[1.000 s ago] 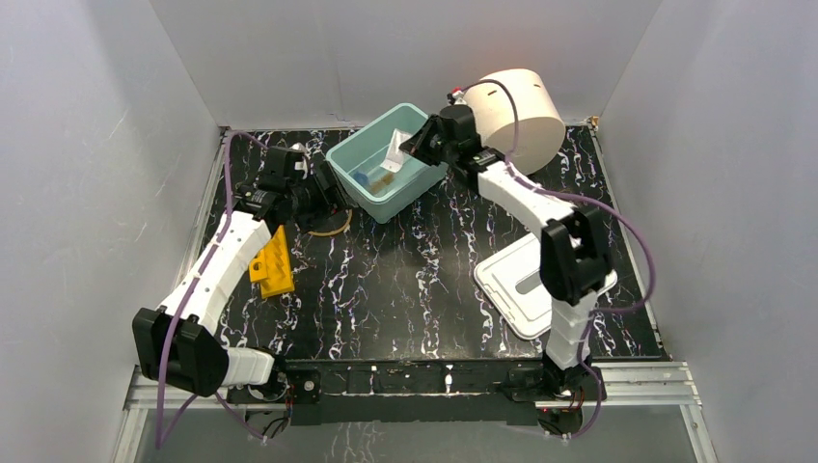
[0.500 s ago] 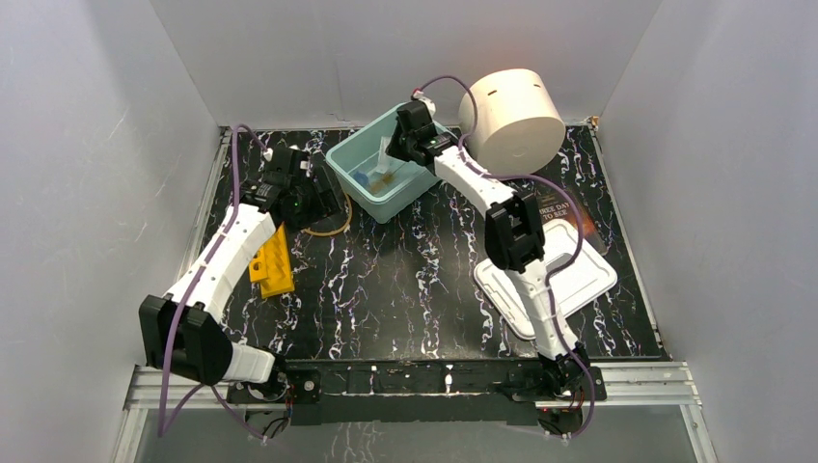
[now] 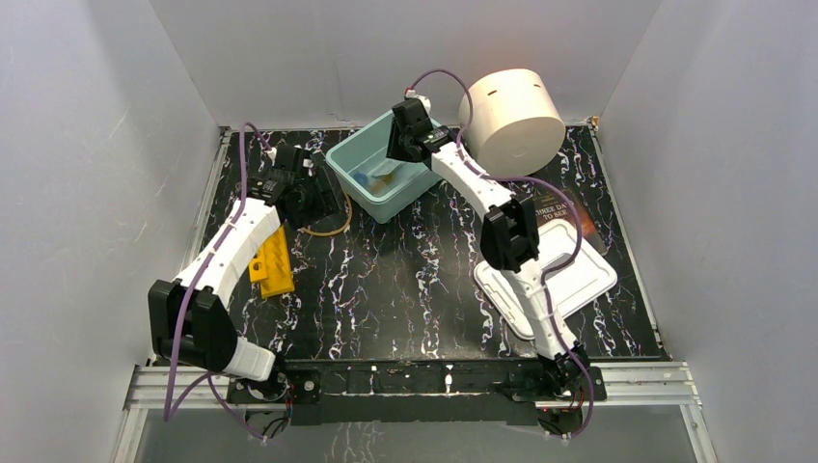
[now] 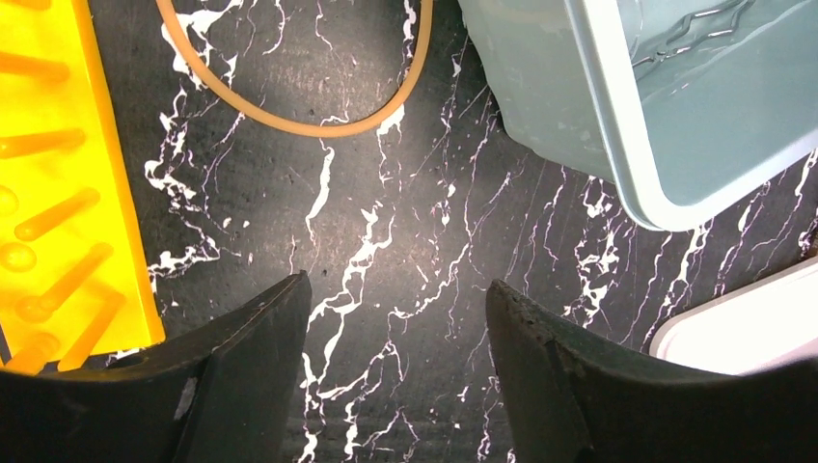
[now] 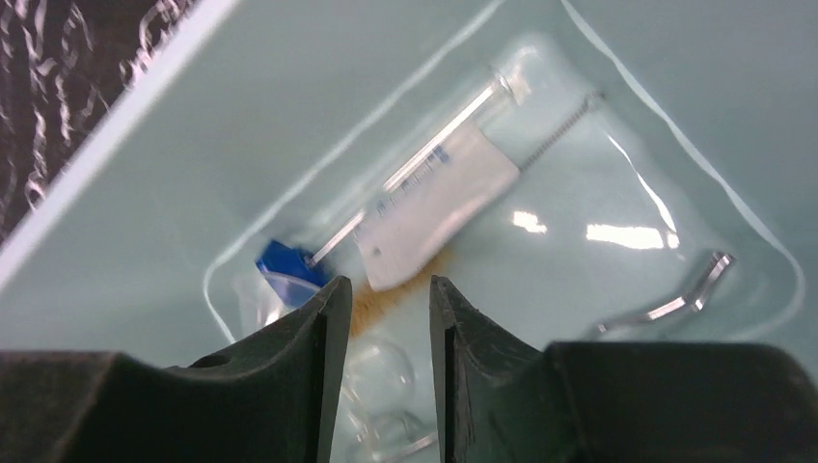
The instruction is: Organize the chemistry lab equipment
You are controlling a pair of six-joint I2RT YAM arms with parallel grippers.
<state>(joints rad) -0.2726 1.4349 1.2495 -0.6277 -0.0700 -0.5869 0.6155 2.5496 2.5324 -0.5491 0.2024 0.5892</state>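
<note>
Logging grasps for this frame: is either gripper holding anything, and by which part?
Nothing is held. The left gripper is open over the table; the right gripper hangs with fingers parted above the clear flat packet lying in the teal bin.

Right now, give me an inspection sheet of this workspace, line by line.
Surface: black marbled table; no spills seen.
Job's things: clear flat packet and blue-capped tube lie inside the teal bin; amber rubber tubing lies loose on the table beside the bin.
Clutter: yellow rack, white lid, cream cylinder, dark book.
Grippers: left gripper open and empty above the table; right gripper open, inside the bin over the packet.
Cables: purple cables loop off both arms, clear of the items.
Surroundings: grey walls on three sides.
</note>
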